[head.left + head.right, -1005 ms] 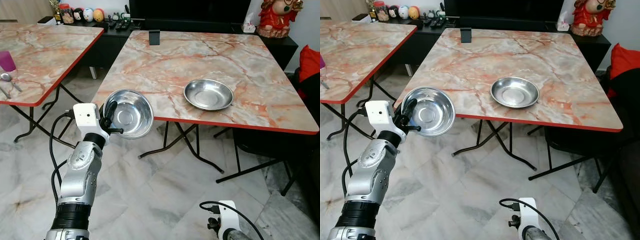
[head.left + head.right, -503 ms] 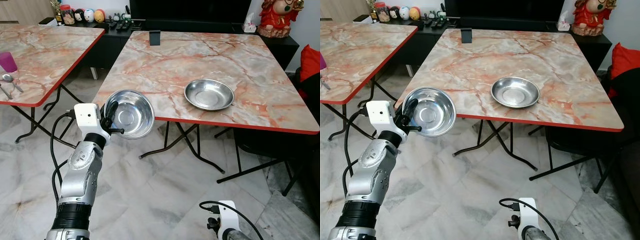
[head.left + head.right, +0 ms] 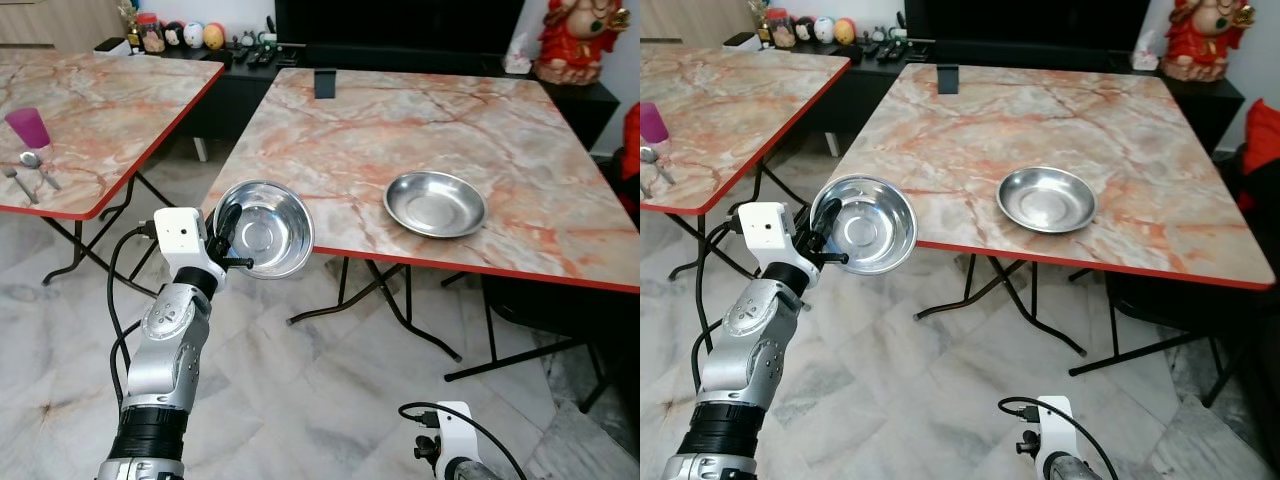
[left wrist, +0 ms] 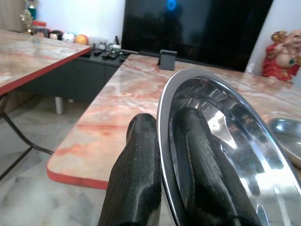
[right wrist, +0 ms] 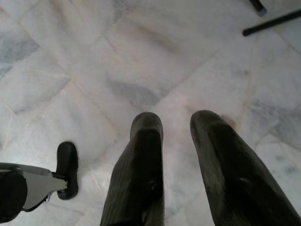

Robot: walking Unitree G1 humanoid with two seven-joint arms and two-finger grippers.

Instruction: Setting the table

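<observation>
Bowl [image 3: 263, 227] is hanging tilted off the near-left corner of the marble table [image 3: 350, 150], its rim clenched in the left gripper [image 3: 226, 240]; right gripper [image 5: 176, 155], fingers parted, is dangling over floor.

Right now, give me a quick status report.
Left gripper shut on steel bowl rim, held tilted off table's near corner. Right gripper idle, open over floor. Second steel bowl already on table.
</observation>
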